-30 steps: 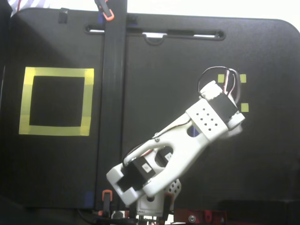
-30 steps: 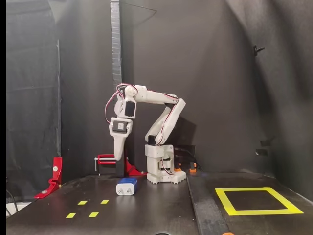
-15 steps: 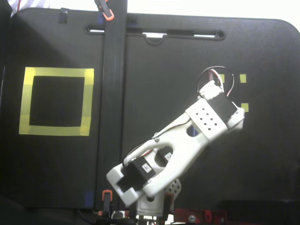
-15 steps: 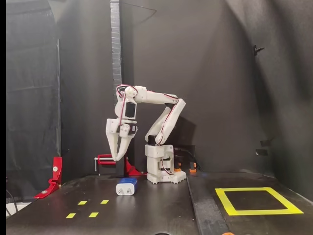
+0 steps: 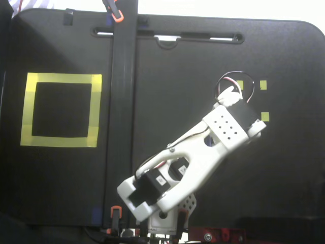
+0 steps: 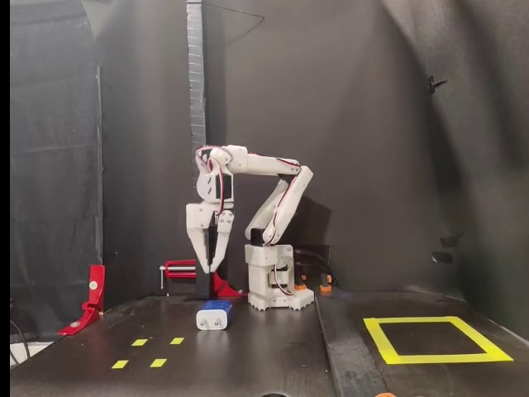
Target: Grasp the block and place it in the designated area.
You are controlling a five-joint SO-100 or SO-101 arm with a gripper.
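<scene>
In a fixed view from the side, the dark-blue block (image 6: 214, 316) lies on the black table, its light end facing the camera. My gripper (image 6: 210, 270) hangs straight above it, pointing down. Its fingers are closed, tips together in a narrow V with nothing between them, well clear of the block. In a fixed view from above, the white arm (image 5: 223, 129) covers both the block and the fingers. The designated area shows as a yellow tape square at the left from above (image 5: 61, 79) and at the right from the side (image 6: 434, 358).
Tiny yellow tape squares (image 6: 157, 362) mark the table near the block, some also showing from above (image 5: 263, 85). A black bar (image 5: 123, 101) with an orange clamp (image 5: 117, 15) runs between arm and square. Red clamps (image 6: 92, 298) stand at the left.
The wrist has rolled, turning the fingers from side-on to facing the side camera. The fingers are still closed. The block has not moved.
</scene>
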